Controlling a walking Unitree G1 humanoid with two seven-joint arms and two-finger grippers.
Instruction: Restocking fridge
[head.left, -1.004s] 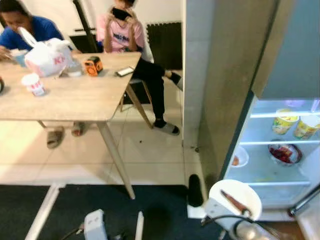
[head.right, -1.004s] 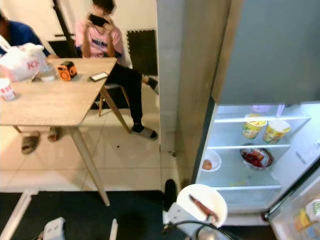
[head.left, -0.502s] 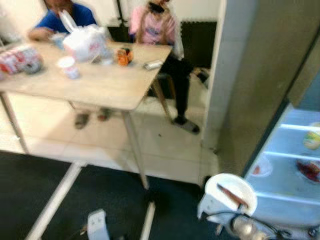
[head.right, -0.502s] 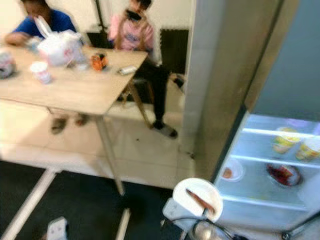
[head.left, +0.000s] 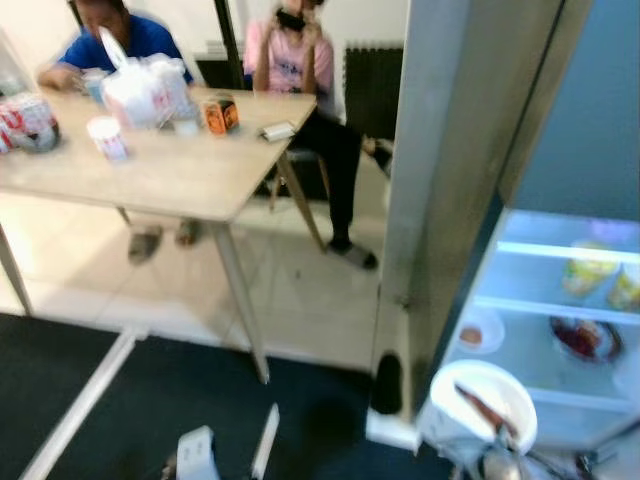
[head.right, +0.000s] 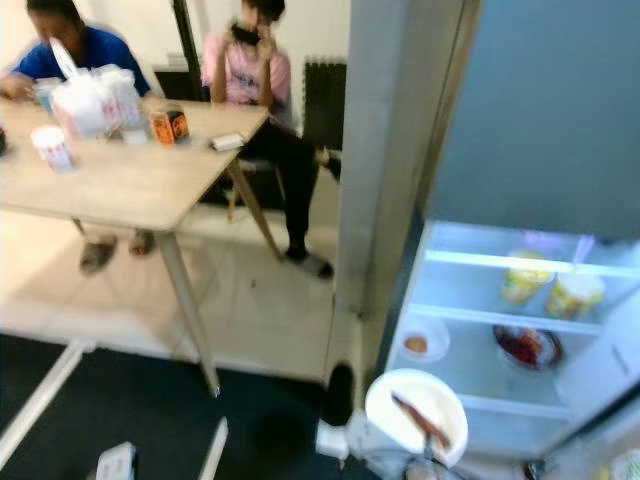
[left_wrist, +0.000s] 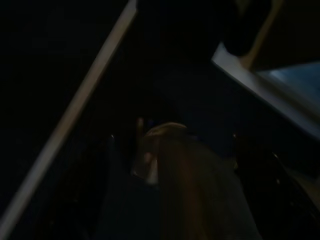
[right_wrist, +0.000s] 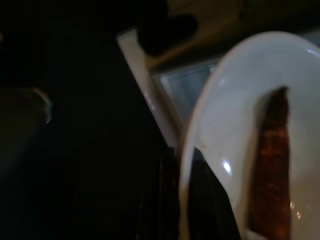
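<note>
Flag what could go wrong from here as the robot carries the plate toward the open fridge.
1. The white plate is gripped at its rim by the right gripper, so the long reddish piece of food could slide off if the plate tilts.
2. The lit shelves already hold a small bowl, a dish of red food and two cups, so the plate could knock them.

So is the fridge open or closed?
Open. The fridge shows its lit shelves, with two cups and a bowl visible inside. The right end effector holds a white plate just in front of it.
</note>
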